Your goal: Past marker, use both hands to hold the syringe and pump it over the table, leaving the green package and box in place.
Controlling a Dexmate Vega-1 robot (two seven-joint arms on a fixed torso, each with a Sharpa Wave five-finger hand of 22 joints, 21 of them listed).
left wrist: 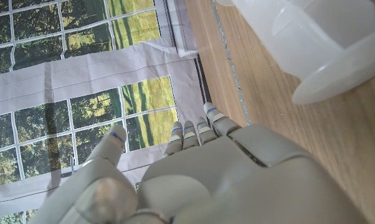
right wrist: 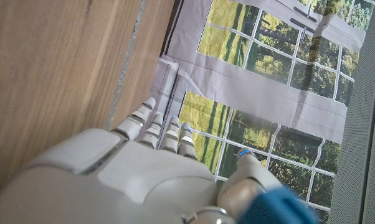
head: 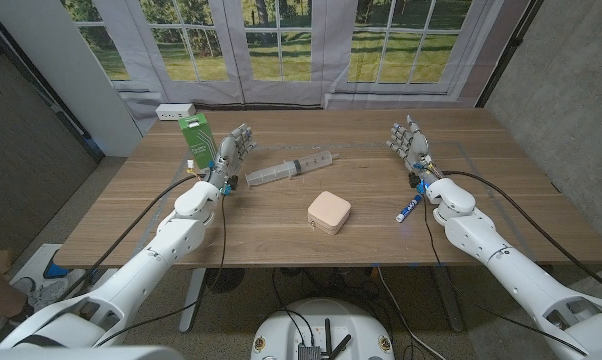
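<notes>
Syringe: the large clear plastic syringe [head: 289, 167] lies on its side on the wooden surface [head: 281, 235], between the two arms but nearer the left one, with its plunger end toward the left hand; nothing holds it.
Left hand: the left hand [head: 234, 150] stands with fingers apart and pointing forward, holding nothing, just beside the plunger end. The left wrist view shows the wide flange of the syringe [left wrist: 312, 43] close to this hand.
Right hand: the right hand [head: 409, 142] is also spread and holds nothing, well apart from the syringe.
Risk of rolling: the syringe is round and smooth, so I judge a touch from one side only could roll it or push it away before the fingers close.
Risk at the package: the tall green package [head: 195, 139] stands upright just behind the left hand. A swing of this hand or its wrist could tip it, and the task wants it left in place.
Risk at the box: the small pale pink square box [head: 329, 212] lies near the syringe, toward the robot. A low path of the right arm across the middle could shift it.
Marker: the blue and white marker [head: 409, 207] lies by the right wrist, very close to the arm, which may knock it when it starts to move.
Other things: a white power strip [head: 175, 111] lies at the far left corner, away from the work.
</notes>
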